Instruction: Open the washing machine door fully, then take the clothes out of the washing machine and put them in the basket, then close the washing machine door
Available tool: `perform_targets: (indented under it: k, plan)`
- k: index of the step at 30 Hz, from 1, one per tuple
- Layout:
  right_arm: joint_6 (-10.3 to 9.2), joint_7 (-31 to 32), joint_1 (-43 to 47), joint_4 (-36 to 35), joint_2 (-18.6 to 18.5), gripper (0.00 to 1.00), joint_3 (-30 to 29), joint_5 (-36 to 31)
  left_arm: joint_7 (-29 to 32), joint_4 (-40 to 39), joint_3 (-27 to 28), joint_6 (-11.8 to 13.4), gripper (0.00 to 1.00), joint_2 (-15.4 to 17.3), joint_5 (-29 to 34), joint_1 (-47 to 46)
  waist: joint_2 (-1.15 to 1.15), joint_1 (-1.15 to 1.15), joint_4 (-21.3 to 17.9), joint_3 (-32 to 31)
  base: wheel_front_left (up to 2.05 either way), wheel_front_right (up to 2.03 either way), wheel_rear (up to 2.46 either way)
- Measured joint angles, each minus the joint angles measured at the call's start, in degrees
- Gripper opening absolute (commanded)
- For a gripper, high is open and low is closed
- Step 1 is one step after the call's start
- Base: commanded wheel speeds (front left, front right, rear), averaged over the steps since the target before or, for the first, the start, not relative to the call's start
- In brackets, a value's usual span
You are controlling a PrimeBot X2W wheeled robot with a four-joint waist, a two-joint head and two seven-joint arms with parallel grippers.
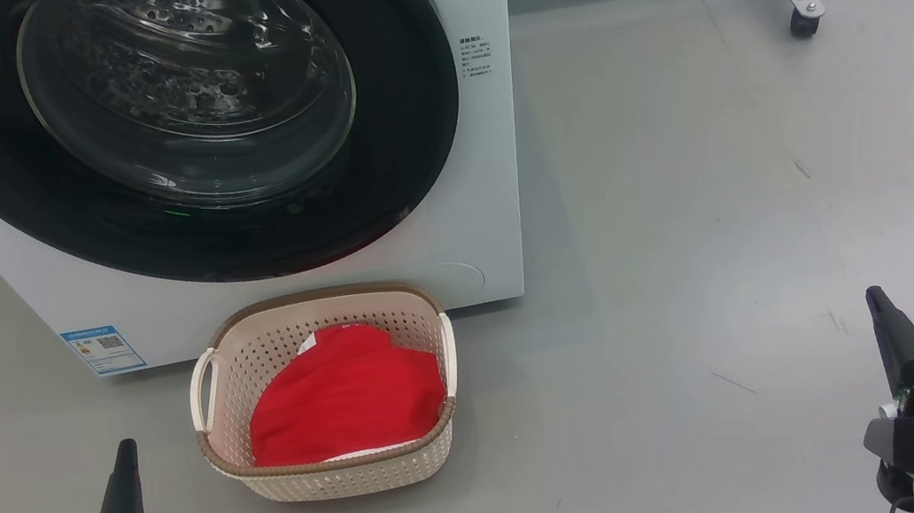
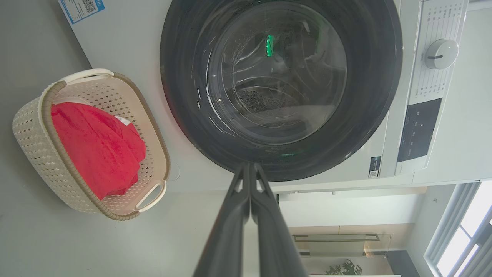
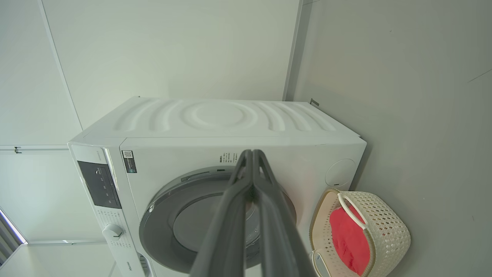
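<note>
The washing machine door [image 1: 187, 88], large and round with a wide glossy black rim and a bulging clear glass window, sits shut against the big white front-loading washing machine [image 1: 487, 154]. The bright red clothes [image 1: 346, 393], with a little white showing, lie heaped in the small cream perforated plastic basket [image 1: 345, 478] with a brown woven-look rim. It stands on the grey floor [image 1: 690, 259] just below the door. The left jaws and the right jaws are pressed together, empty, apart from basket and machine.
</note>
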Motion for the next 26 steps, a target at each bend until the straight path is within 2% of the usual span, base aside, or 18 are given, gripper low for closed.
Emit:
perform_targets:
  k: [26]
  plan:
    - [0.08,0.1,0.0,0.2,0.0,0.0,-0.1,0.0,0.0,0.0,0.0,0.0,0.0,0.0,0.0,0.0,0.0,0.0,0.0,0.0,0.0,0.0,0.0]
